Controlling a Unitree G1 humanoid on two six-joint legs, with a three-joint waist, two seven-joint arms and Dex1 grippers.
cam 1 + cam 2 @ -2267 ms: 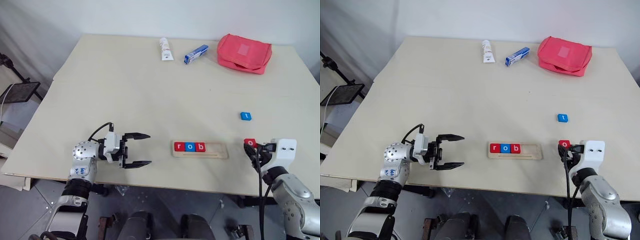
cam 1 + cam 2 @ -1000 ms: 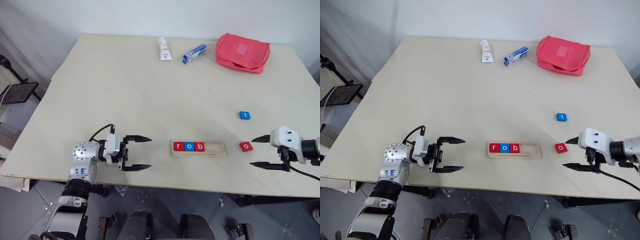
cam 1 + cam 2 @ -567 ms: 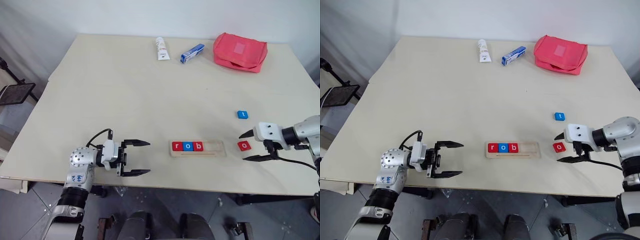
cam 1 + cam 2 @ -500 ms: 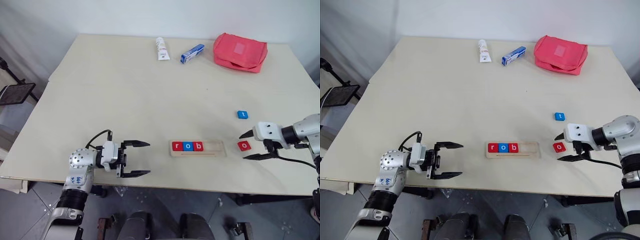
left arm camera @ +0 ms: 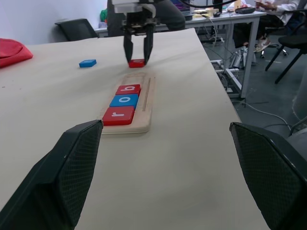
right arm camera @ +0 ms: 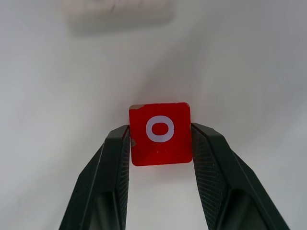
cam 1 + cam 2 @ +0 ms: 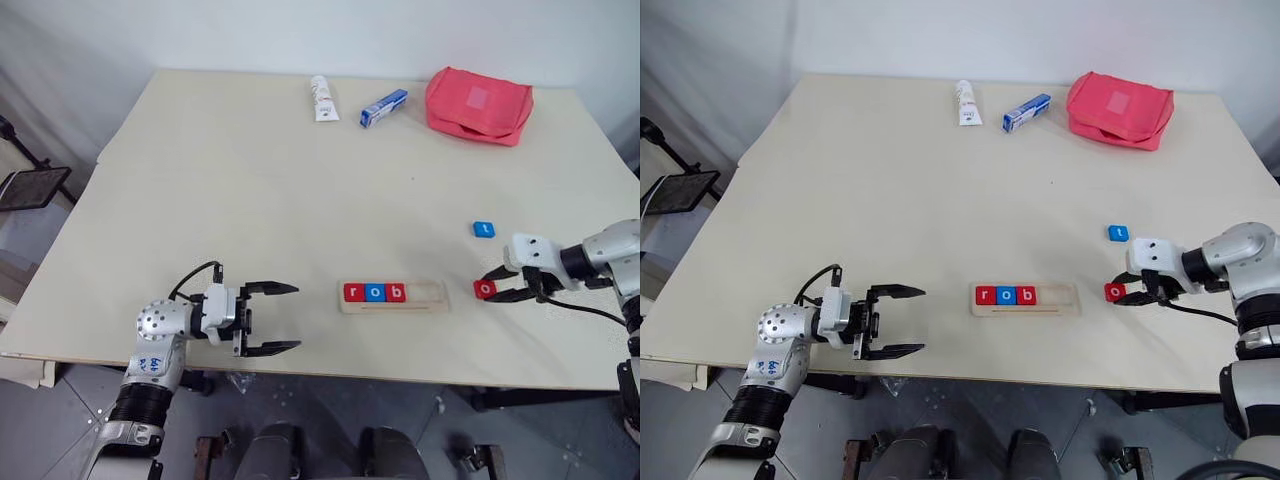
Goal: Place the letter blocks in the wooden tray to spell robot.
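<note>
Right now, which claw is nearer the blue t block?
Right. The right claw sits just below the t block, around the red o block. The left claw is far across, left of the tray.

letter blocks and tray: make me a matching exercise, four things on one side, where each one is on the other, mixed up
Things:
1. red o block
2. blue t block
3. red r block
4. red pouch

Places:
A. far side of the table, beside the blue-and-white box
B. left end of the wooden tray
C. between the right gripper fingers
D. loose on the table, beyond the right gripper

Pairs: 1-C, 2-D, 3-B, 4-A
</note>
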